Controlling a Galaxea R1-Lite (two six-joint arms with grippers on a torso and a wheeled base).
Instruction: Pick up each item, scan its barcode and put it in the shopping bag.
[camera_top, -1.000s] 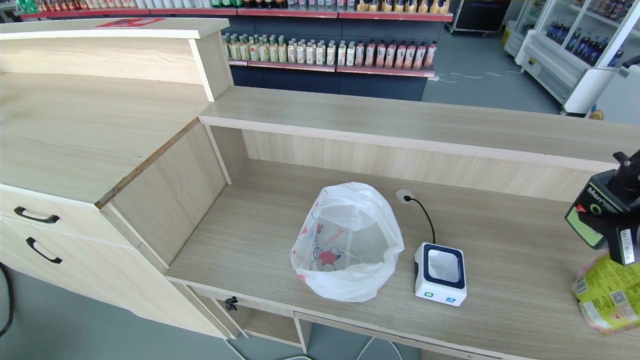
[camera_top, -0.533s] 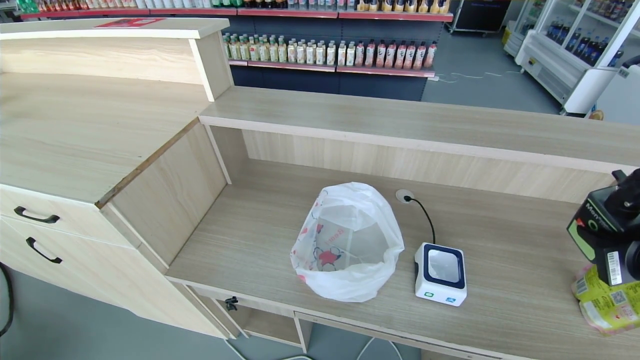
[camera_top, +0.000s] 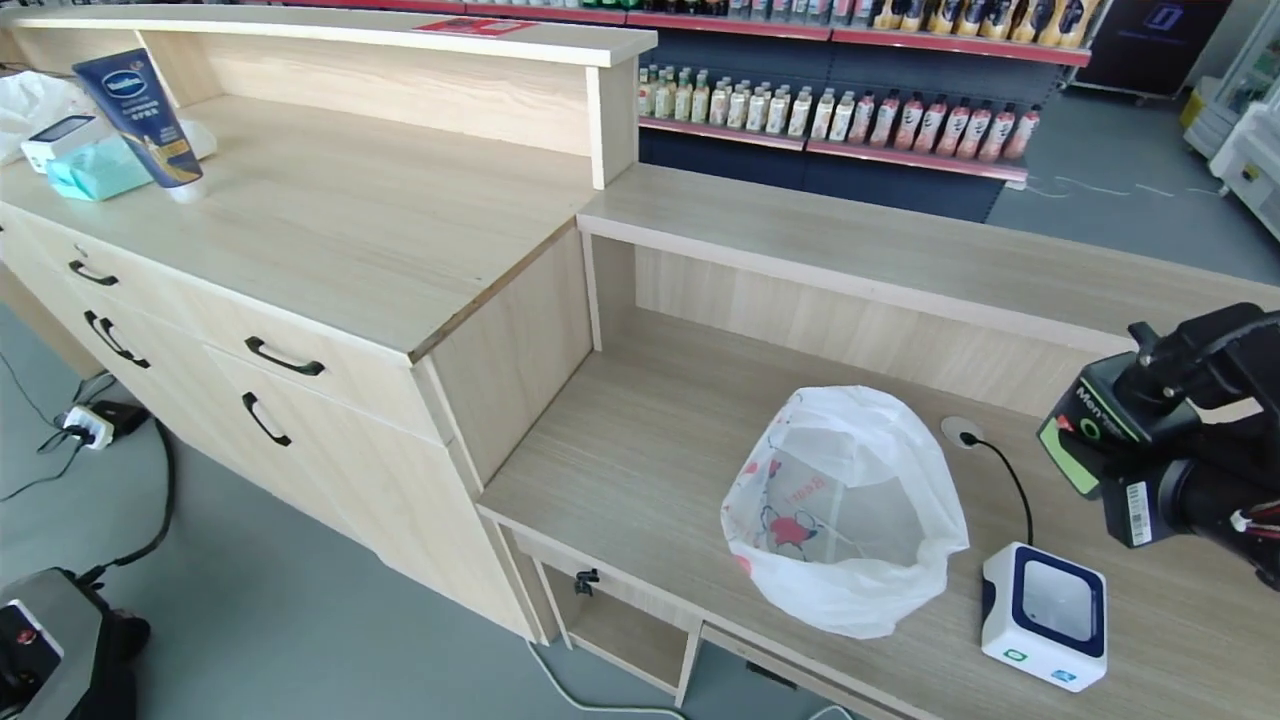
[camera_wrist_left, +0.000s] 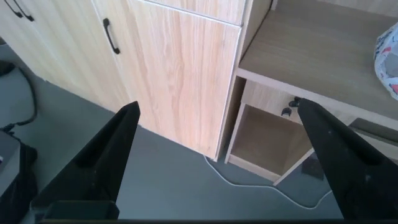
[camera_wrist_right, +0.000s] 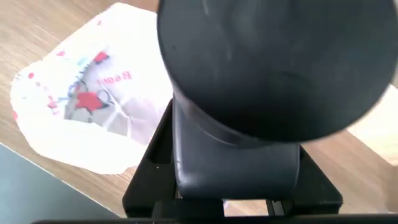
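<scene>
In the head view, the right gripper (camera_top: 1165, 420) is clamped on a black container (camera_top: 1095, 440) with a green panel and a white barcode label on the face turned toward the camera. One finger shows over the container's top edge; the other is hidden behind it. The container is held clear of the lower counter (camera_top: 640, 450), to the right of the shopping bag (camera_top: 845, 510) and farther back than the scanner (camera_top: 1045, 615). The bag stands open-mouthed on the counter and the scanner sits just beside it on its right, window facing up, its cable (camera_top: 1010, 480) running back to a hole in the counter. On the upper counter at far left stand a blue tube (camera_top: 140, 115) and a teal pack (camera_top: 95, 165).

In the left wrist view, the left gripper (camera_wrist_left: 217, 109) has its fingers (camera_wrist_left: 99, 155) spread wide with nothing between them. It hangs over the floor beside the cabinet side (camera_wrist_left: 180, 74), and an edge of the bag (camera_wrist_left: 388, 62) shows on the counter well apart from it.

In the right wrist view, the container (camera_wrist_right: 273, 68) looms dark and round, with the fingers showing on either side, spread by its width. The bag (camera_wrist_right: 81, 118) lies on the counter below, off to one side of the container.
</scene>
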